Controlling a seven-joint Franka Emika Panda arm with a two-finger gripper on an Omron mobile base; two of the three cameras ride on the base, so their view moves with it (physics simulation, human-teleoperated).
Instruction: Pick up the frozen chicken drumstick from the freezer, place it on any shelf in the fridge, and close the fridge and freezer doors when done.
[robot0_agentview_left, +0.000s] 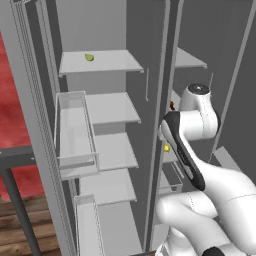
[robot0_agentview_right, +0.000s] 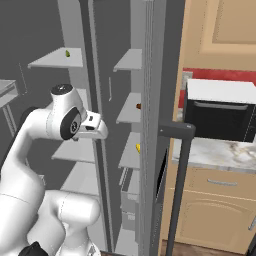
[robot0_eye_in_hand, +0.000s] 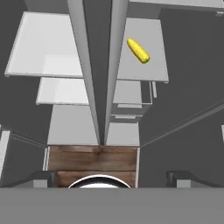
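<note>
Flat, even rendered light — sharp, no glare, faint shadows.

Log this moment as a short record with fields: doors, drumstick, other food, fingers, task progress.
doors: fridge and freezer both stand open
drumstick: frozen chicken drumstick lies on a narrow freezer shelf, partly hidden, untouched
other food: yellow lump on the freezer shelf below it; green fruit on the top fridge shelf
fingers: both fingertips spread wide apart at the bottom of the hand view, holding nothing
task progress: drumstick not yet picked up; broad fridge shelf bare and ready
</note>
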